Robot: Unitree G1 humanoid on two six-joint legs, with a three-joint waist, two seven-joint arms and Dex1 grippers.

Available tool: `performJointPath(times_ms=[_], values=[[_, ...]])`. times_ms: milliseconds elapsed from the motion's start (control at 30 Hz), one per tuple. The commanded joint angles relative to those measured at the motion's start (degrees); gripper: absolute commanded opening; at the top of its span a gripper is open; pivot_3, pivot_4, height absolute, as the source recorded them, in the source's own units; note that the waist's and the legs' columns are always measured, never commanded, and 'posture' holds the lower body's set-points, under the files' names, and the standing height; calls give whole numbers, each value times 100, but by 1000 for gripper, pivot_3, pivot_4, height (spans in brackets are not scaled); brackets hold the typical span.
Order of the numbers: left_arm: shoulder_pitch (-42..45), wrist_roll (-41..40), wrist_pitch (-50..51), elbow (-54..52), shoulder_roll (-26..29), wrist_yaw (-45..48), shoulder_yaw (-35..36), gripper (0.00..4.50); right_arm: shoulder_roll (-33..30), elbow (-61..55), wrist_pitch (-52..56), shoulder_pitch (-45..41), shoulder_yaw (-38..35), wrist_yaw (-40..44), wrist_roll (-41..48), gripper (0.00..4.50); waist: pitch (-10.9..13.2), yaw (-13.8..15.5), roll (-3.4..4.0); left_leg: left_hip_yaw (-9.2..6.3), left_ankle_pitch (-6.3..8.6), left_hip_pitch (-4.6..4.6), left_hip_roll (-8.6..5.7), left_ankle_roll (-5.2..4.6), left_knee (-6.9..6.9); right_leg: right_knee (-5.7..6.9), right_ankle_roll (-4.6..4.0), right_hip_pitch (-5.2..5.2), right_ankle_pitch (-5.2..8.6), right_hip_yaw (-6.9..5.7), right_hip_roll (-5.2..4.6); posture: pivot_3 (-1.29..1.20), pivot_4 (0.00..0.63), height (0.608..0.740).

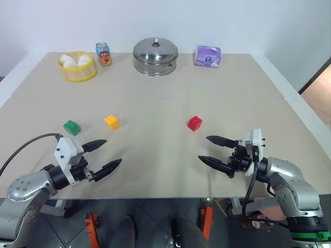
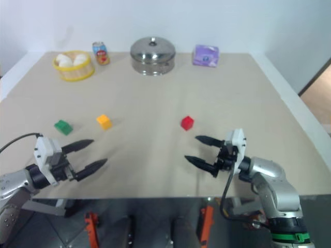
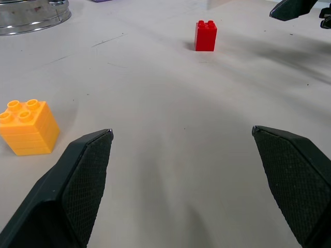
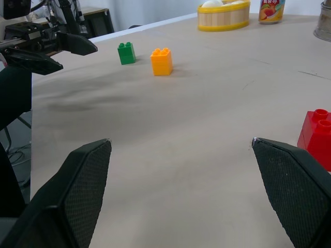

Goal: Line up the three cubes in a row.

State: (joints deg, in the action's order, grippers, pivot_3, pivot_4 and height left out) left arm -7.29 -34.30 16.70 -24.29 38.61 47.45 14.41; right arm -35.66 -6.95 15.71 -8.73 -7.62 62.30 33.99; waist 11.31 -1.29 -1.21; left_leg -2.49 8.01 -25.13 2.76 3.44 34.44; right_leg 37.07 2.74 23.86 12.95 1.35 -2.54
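Three studded plastic blocks on a matte beige tabletop (image 1: 155, 93), glossy, boxy, round studs on top, all upright. Green block (image 1: 72, 127) furthest to the robot's left, yellow block (image 1: 111, 122) just beside it to the right, red block (image 1: 195, 123) well apart further right, in rough line across the tabletop but unevenly spaced. Green one sits turned diagonally to the table edge; yellow and red also at an angle to it. No clear long axis on any; red reads slightly taller than wide in the left wrist view.

Left hand (image 1: 101, 155) released, empty, black tapered fingers spread, hovering near the front edge below green and yellow. Right hand (image 1: 216, 150) also released and empty, fingers spread, near the front edge just below-right of red. Wrist views show cross-hatched grip texture on the finger pads (image 3: 88, 181), not visible from the head.

Far edge: round yellow-rimmed basket (image 1: 77, 67) with white rounded pieces, printed can (image 1: 104, 53), lidded shiny steel pot (image 1: 155, 56) with knob, purple tissue pack (image 1: 207, 56). The right wrist view catches the basket and can.
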Motion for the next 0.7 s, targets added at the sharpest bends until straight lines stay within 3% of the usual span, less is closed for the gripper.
performJointPath(times_ms=[33,533,700], values=[[61,-23,-32,-208,-52,-35,3,4455,-63,-79,-136,83,-36,76,-72,4500,0,0,0,0,0,0,0,0,0,0,0,0,0,0,0,0,150,739],[170,65,-48,-222,-142,34,-153,4455,-23,-143,-138,123,-9,-70,-187,4500,0,3,0,0,0,4,3,0,2,1,2,-2,-3,13,11,0,150,739],[329,156,-103,-210,-246,-31,-364,4455,46,70,103,-251,64,-420,-300,4500,0,2,0,1,0,4,3,0,2,2,2,-2,-3,15,13,0,150,739]])
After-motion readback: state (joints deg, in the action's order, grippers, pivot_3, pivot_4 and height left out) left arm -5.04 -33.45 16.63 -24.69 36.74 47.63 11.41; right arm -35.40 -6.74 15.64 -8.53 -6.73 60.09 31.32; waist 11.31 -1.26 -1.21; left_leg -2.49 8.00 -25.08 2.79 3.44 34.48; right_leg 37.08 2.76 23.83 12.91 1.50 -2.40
